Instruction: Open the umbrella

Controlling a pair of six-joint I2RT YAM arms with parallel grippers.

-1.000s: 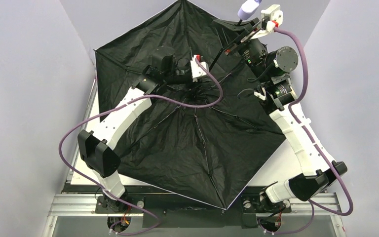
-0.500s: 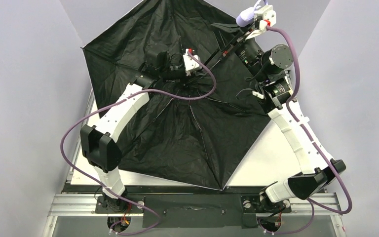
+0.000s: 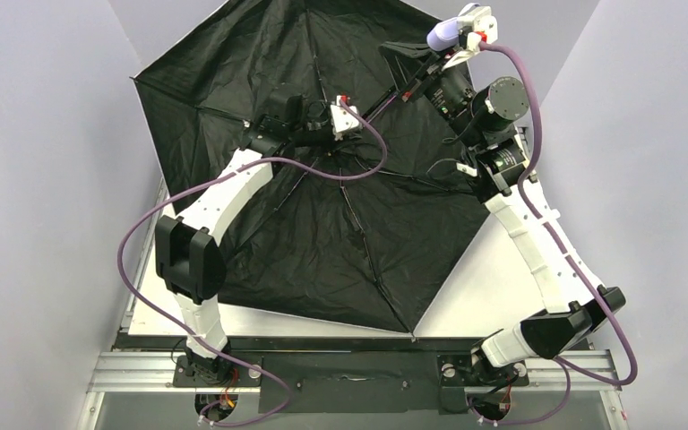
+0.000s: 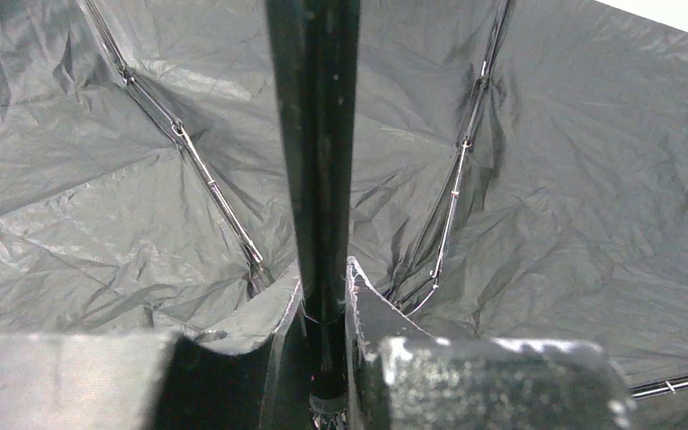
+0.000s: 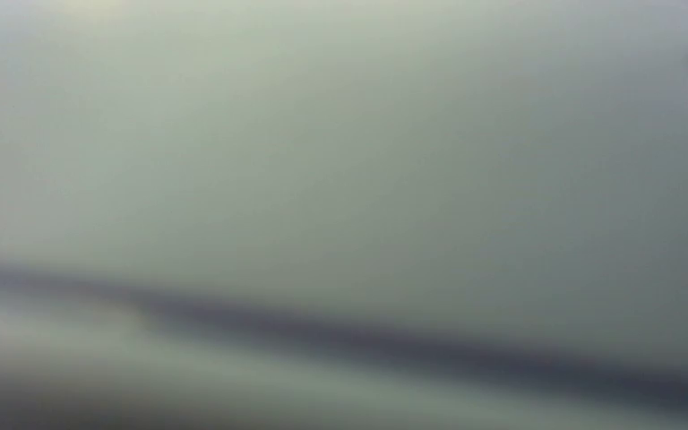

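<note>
The umbrella [image 3: 340, 251] is spread open with its black lining and ribs facing up, and it covers most of the table. Its thin black shaft [image 3: 394, 97] runs up and right to the lavender handle [image 3: 445, 34]. My left gripper [image 3: 356, 118] is shut on the shaft near the hub. In the left wrist view the shaft [image 4: 313, 161] passes between the fingers [image 4: 378, 315] of that gripper [image 4: 324, 309]. My right gripper [image 3: 452, 54] is at the handle and seems shut on the shaft beside it. The right wrist view is only a grey blur.
The white tabletop [image 3: 493, 287] shows at the right and along the near edge of the canopy. Grey walls [image 3: 45, 179] close in on the left, right and back, and the canopy's far edge reaches the back wall. A metal rail [image 3: 358, 367] carries both arm bases.
The left gripper has moved down and slightly left with the umbrella; the right has barely moved. The canopy has shifted back and left, and its near tip has drawn away from the rail.
</note>
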